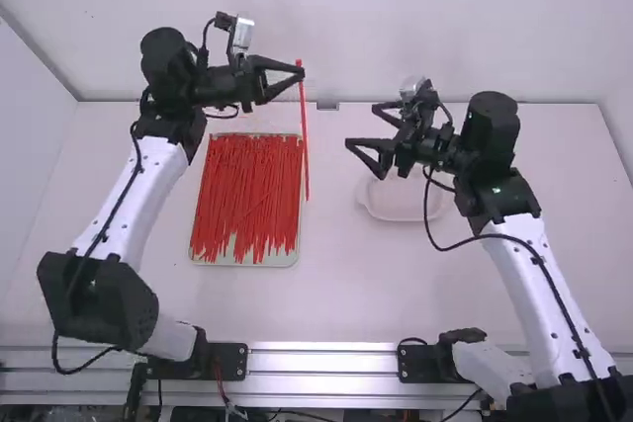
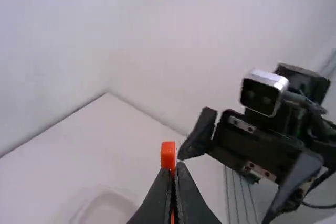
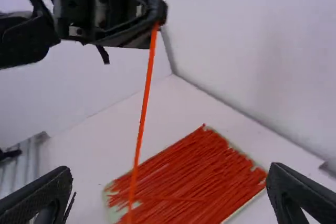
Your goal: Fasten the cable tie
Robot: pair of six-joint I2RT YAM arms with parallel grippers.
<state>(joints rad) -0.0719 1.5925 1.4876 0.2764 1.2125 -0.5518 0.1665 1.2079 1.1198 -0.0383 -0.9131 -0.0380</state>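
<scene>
Holding one red tie up in the air

The cable tie hangs straight down from the left gripper. Its fingers are squeezed tight just under the tie's square head. The tie is up in the air near the far edge of the table. Its tip is by the right edge of a flat tray full of more red ties. The right gripper is near, fingers spread wide and holding nothing, above a white dish.
</scene>
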